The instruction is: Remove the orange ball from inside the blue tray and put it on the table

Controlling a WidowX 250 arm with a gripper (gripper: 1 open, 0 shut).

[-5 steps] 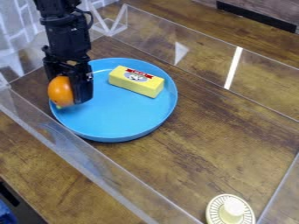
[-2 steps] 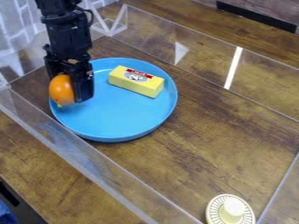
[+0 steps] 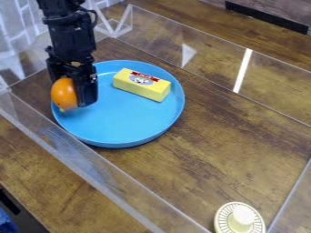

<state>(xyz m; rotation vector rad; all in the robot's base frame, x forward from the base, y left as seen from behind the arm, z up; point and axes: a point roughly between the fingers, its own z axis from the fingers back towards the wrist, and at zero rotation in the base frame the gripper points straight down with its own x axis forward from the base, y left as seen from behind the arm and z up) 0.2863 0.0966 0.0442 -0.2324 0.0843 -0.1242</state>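
The orange ball (image 3: 61, 94) rests at the left edge of the blue tray (image 3: 127, 123), which lies on the dark wood table (image 3: 231, 136). My black gripper (image 3: 68, 87) points steeply down over the ball, one finger on each side. The ball fills the gap between the jaws, and the right finger (image 3: 87, 88) hides its right side. The ball still sits low in the tray, against the rim.
A yellow rectangular block (image 3: 141, 85) lies in the tray's far half. A small cream ribbed lid (image 3: 239, 219) sits at the table's front edge. Clear panel walls (image 3: 73, 159) border the table at the left and front.
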